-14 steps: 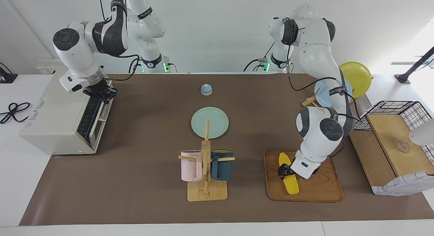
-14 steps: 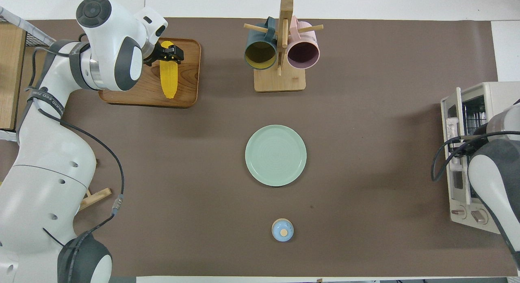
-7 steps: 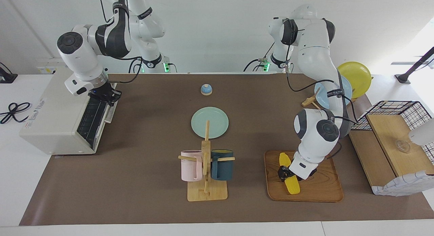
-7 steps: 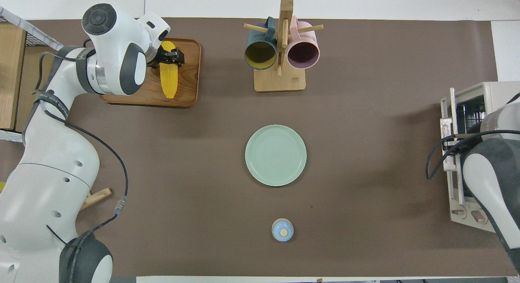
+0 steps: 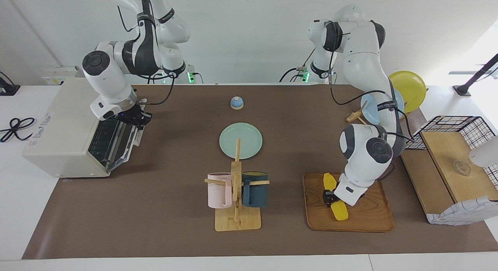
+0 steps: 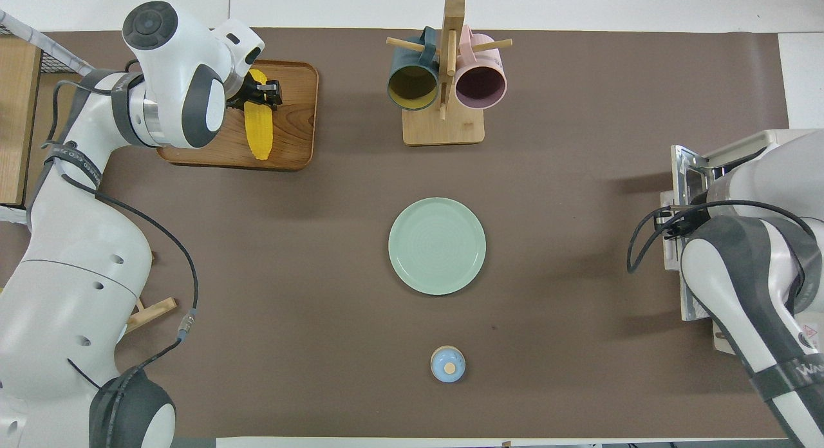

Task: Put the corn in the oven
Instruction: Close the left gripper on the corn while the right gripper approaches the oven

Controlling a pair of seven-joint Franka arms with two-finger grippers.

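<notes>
So I count one corn (image 5: pixel 335 198) on one wooden tray (image 5: pixel 369 220), one oven (image 5: pixel 66 134), two mugs (image 5: pixel 218 189) on one rack (image 5: pixel 236 208), three plates (image 5: pixel 240 141), one little blue bell (image 5: pixel 236 102), two arms (image 5: pixel 360 68).

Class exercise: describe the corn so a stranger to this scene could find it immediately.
Find the wooden tray at the left arm's end of the table. The corn lies on it, gripped by the left gripper. It is long and yellow.

We see the left gripper (image 5: pixel 330 197) down low at the lower right of the facing view, fingers closed only as far as the corn. The right gripper (image 5: pixel 134 118) sits shut at the upper left, arm bent.
</notes>
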